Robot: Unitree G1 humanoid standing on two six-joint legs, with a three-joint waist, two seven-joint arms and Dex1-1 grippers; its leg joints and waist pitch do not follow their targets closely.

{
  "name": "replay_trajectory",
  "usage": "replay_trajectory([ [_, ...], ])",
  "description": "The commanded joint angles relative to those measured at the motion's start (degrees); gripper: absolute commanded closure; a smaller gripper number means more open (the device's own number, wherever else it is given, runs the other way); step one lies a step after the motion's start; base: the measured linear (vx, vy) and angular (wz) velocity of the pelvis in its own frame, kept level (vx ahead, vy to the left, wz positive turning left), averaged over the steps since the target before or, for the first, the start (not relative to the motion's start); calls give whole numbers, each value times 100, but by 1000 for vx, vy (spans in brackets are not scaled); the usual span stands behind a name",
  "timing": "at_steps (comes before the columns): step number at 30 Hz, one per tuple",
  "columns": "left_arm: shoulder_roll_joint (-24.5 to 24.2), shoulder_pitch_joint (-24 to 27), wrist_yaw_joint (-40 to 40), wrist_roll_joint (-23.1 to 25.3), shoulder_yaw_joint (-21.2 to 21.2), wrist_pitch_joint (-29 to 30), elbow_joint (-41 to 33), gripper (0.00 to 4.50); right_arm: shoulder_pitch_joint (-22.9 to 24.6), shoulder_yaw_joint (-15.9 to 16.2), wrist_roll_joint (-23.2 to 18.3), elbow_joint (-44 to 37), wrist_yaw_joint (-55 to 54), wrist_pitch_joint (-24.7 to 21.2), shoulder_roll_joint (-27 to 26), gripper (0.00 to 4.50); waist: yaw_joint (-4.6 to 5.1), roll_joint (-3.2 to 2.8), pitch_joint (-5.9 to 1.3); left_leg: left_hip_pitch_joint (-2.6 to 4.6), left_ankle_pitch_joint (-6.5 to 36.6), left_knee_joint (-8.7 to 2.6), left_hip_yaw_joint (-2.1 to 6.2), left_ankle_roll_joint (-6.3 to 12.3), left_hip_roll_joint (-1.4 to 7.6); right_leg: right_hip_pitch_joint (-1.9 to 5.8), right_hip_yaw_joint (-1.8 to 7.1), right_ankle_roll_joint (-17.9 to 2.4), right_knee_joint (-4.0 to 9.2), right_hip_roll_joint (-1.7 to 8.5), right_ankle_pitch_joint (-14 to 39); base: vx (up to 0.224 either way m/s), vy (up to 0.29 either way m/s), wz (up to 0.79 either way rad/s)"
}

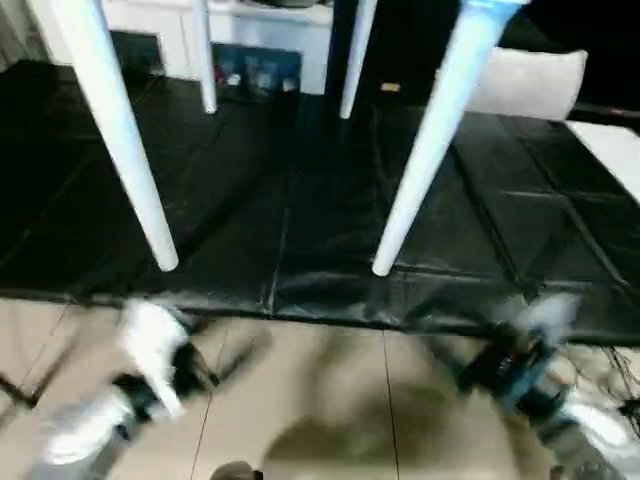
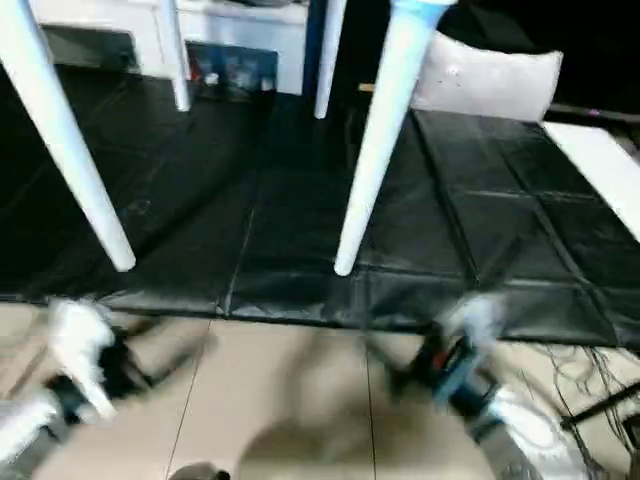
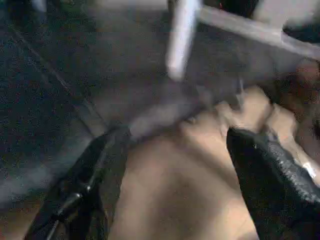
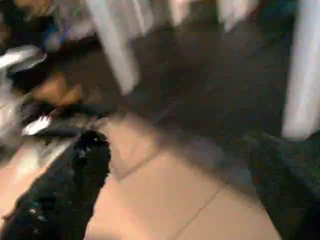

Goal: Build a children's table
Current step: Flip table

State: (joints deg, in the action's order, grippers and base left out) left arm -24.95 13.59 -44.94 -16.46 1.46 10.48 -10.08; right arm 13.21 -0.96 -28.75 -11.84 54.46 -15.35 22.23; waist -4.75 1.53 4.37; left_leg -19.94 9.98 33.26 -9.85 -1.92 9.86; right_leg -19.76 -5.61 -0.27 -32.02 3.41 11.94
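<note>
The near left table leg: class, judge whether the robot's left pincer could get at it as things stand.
Probably yes. The left pincer is open and empty above the tan floor, and nothing lies between it and the near left table leg standing on the black mat.

table legs [image 1: 120, 140]: 4 | black mat [image 1: 300, 230]: 1 | white cushion [image 1: 525, 85]: 1

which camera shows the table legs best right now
The left eye view: four white table legs stand on the black mat. The right eye view matches it. Each wrist view catches blurred legs.
</note>
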Motion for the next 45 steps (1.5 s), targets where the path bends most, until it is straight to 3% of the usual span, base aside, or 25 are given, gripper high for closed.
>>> replay_trajectory([
  [1,-15,-220,152,538,367,211,733,103,-244,369,547,798,531,199,307,0,92,-40,-110,181,4362,-613,377,-535,433,-38,160,23,670,558,4092,0,0,0],
  [7,191,-884,731,1231,1119,905,2380,103,-1055,1016,1319,2571,202,451,31,0,145,-136,-150,-16,4879,-948,258,-659,499,165,32,-316,183,402,3232,-22,4,-1],
  [8,307,-1029,722,1337,1241,1146,2898,103,-1291,1117,1434,3237,101,524,-199,0,-48,-82,-167,-461,5072,-1351,47,-744,576,467,177,-400,-811,249,2324,-101,-54,3],
  [9,414,-1180,833,1495,1289,1176,3453,103,-1497,1186,1604,3890,-101,619,-387,0,-272,27,-149,-284,4390,-1263,-234,-688,407,131,479,-314,-692,265,3302,-101,-54,3],
  [10,419,-1188,841,1504,1289,1172,3482,103,-1507,1188,1612,3922,-113,621,-396,0,-103,377,-191,396,3343,-128,-106,-564,140,-602,546,-47,440,632,5077,-55,-131,15],
  [11,459,-1244,905,1570,1293,1139,3675,103,-1573,1203,1660,4125,-186,635,-449,0,-99,320,-33,798,1848,914,81,-346,-102,-1190,568,-15,1132,1010,6537,28,-120,5],
  [12,619,-1459,1121,1699,1272,882,4362,103,-1763,1199,1814,4828,-419,807,-638,0,-237,243,-94,-112,485,496,495,-17,-124,-13,911,-277,629,1117,5338,28,-120,5],
  [13,678,-1542,1197,1734,1266,770,4622,103,-1866,1159,1864,5190,-603,853,-741,0,-237,243,-94,-112,485,496,495,-17,-124,-13,911,-277,629,1117,5338,60,-15,-12],
  [14,778,-1680,1372,1803,1271,573,5039,103,-1985,1086,1893,5602,-838,861,-861,0,-220,196,-134,264,1765,-207,445,-57,178,-247,575,-609,288,477,3441,-19,-27,19],
  [15,1030,-1913,1643,1684,1074,249,5732,103,-2128,941,1856,6227,-1112,885,-1048,0,-244,26,-261,473,2525,-294,393,-79,323,-255,541,-1055,208,489,2355,-19,-27,19],
  [17,1295,-2129,1969,1382,680,34,6313,103,-2286,755,1835,6847,-1650,970,-1219,0,-178,-54,-214,401,3170,-416,357,-121,412,-124,441,-1268,286,538,1913,-81,-26,28],
  [20,1447,-2260,2170,1053,282,0,6617,103,-2406,483,1716,7340,-2172,1139,-1395,0,-99,-64,-149,421,4093,-482,391,-286,424,-89,214,-688,484,598,3050,-37,44,1],
  [21,1447,-2337,2645,1112,169,-198,6801,103,-2490,108,1425,7708,-2722,1124,-1528,0,28,-263,-145,269,4545,-668,431,-279,498,139,-52,-339,444,507,2959,-20,71,-9],
  [22,1445,-2344,2700,1126,164,-221,6818,103,-2497,70,1393,7742,-2771,1124,-1541,0,-8,-277,-187,81,4648,-802,449,-265,578,329,-8,-361,88,495,2527,-34,53,-13],
  [23,1431,-2423,2924,1214,164,-348,6993,103,-2544,-162,1238,7935,-2960,1182,-1613,0,-164,-379,-192,-319,5350,-1181,305,-337,694,550,-3,-485,-788,301,1125,0,0,0],
  [24,1420,-2467,3059,1239,134,-417,7103,103,-2560,-310,1169,8072,-3216,1244,-1660,0,-244,-332,-210,-85,5105,-1157,105,-232,522,274,283,-438,-839,250,1176,0,0,0],
  [25,1435,-2511,3135,1213,78,-475,7192,103,-2550,-397,1150,8152,-3449,1318,-1686,0,-164,-114,-259,315,4460,-774,142,-288,363,-54,505,-368,-325,471,2364,56,-76,15],
  [26,1453,-2556,3138,1180,15,-510,7272,103,-2558,-402,1188,8208,-3548,1357,-1690,0,-168,-6,-277,332,2670,-97,238,-96,146,-199,715,-524,378,1009,3999,100,-101,-5],
  [27,1471,-2600,3141,1148,-47,-544,7351,103,-2566,-406,1226,8263,-3645,1396,-1693,0,-257,-33,-337,8,1187,-142,332,60,240,77,823,-464,335,1072,3719,100,-101,-5],
  [28,1508,-2681,3166,1128,-119,-628,7496,103,-2576,-250,1456,8348,-3871,1474,-1665,0,-276,-75,-322,-36,974,-232,338,73,289,51,739,-498,289,970,3453,111,-67,-19],
  [30,1574,-2747,3120,1117,-166,-672,7664,103,-2561,72,1884,8443,-4181,1576,-1602,0,-218,-174,-461,-49,642,-264,219,111,315,28,564,-1060,9,638,1032,128,-68,3],
  [33,1627,-2710,3108,1174,-100,-622,7697,103,-2571,80,1957,8489,-4237,1541,-1602,0,-171,-157,-513,-166,110,-165,169,528,294,61,500,-1318,-168,581,-888,39,-23,2],
  [36,1665,-2600,3173,1215,-70,-704,7687,103,-2576,162,2050,8494,-4247,1512,-1638,0,-75,-98,-361,-179,397,-223,142,699,310,14,456,-1371,-95,554,-761,19,-5,-1],
  [39,1703,-2466,3279,1170,-140,-883,7717,103,-2600,240,2196,8591,-4312,1390,-1724,0,65,-70,-278,-134,1119,-365,171,513,405,22,456,-1337,42,590,566,0,0,0],
  [45,1660,-2308,3369,1142,-299,-960,7824,103,-2601,142,2202,8778,-4469,1212,-1873,0,152,-23,-224,-87,1181,-430,155,355,466,-2,508,-1495,54,613,341,0,0,0],
])
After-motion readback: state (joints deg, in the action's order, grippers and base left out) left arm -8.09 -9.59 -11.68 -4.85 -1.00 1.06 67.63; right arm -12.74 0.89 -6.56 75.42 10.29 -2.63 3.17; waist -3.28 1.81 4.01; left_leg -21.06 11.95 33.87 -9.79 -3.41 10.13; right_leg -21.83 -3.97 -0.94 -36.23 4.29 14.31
